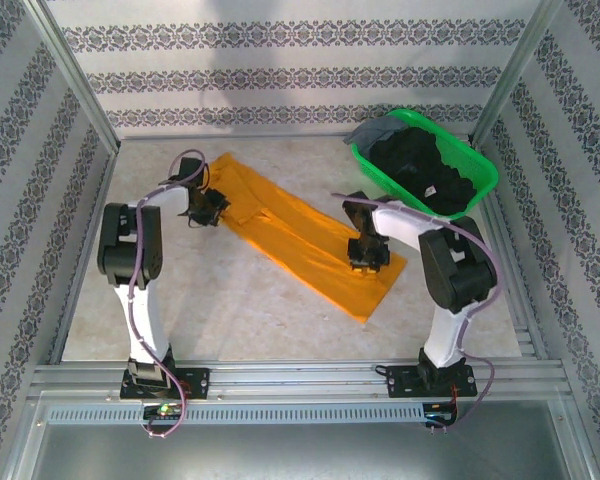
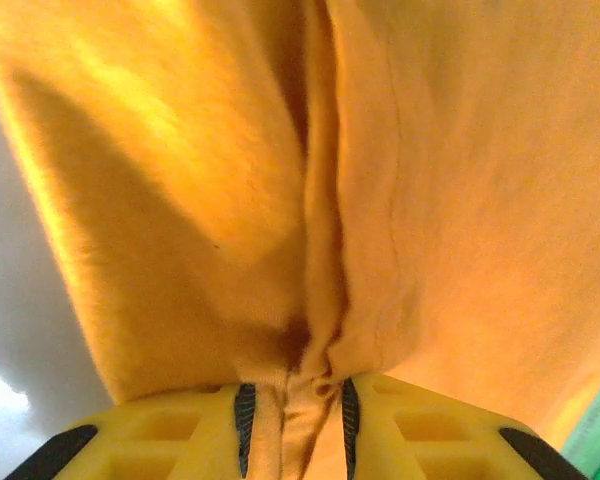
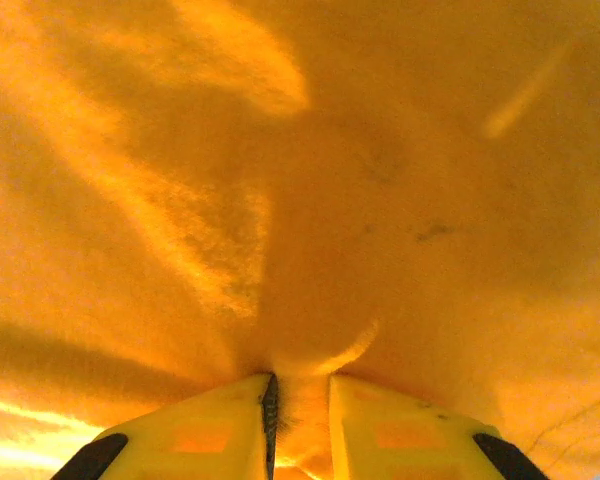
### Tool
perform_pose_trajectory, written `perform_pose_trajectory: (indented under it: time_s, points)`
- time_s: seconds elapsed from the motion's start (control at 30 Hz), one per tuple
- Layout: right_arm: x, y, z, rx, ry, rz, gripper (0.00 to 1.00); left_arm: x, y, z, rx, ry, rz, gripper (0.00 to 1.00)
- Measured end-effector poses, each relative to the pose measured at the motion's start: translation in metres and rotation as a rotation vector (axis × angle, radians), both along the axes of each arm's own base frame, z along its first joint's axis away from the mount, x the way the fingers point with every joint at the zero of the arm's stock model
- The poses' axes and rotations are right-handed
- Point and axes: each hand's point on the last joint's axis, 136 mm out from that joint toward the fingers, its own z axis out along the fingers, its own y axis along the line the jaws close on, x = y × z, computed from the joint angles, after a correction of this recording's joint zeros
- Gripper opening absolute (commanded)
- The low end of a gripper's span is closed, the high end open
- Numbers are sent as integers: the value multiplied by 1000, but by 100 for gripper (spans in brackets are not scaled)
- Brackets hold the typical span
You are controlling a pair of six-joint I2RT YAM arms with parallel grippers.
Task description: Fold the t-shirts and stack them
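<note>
On the pale marbled table top (image 1: pixel 230 310), looking at a bright orange-yellow soft cloth t-shirt (image 1: pixel 300 235) lying slantwise between the two arms, seemingly narrowed into a long strip already. Seeing the yellow-fingered left gripper (image 2: pixel 293 405) pinching a bunched seam at the far-left end, jaws partly open with a wad of fabric between them. Seeing the right gripper (image 3: pixel 298 395) nipping a small pucker in the middle of the shirt's width, a bit short of the near end.

Guessing at the step: swinging the strip round to lie straight, still full length. Doing it well is probably coming down to:
- lifting both pinches together, just clear of the table
- holding the cloth taut between them, avoiding sag or twist
- getting the strip straight before letting go
- watching for a pinch catching only the top layer and pulling the fold open

Not managing to count the layers inside either pinch from the wrist cameras. Not telling sleeves from collar from above either. Losing a patch of shirt under the right arm. Over at the far right, spotting a green plastic basket (image 1: pixel 368 160) holding a heap of black and dark grey shirts (image 1: pixel 430 170), not making out how many.
</note>
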Motion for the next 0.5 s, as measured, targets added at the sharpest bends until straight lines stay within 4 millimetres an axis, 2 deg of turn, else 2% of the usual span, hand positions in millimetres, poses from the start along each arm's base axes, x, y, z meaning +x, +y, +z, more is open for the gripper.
perform_pose_trajectory:
  time_s: [0.07, 0.17, 0.3, 0.4, 0.5]
  points:
    - [-19, 17, -1, 47, 2, -27, 24, 25, -11, 1, -25, -43, -22, 34]
    - [-42, 55, 0, 136, 11, -63, 25, 67, -31, 5, -64, -132, -55, 35]
    - [-54, 105, 3, 241, 26, -97, 30, 112, -65, 11, -109, -237, -107, 41]
    - [-55, 129, 6, 309, 31, -129, 35, 133, -85, 17, -137, -294, -136, 48]
    - [-50, 135, 10, 340, 33, -176, 38, 141, -98, 24, -151, -319, -157, 50]
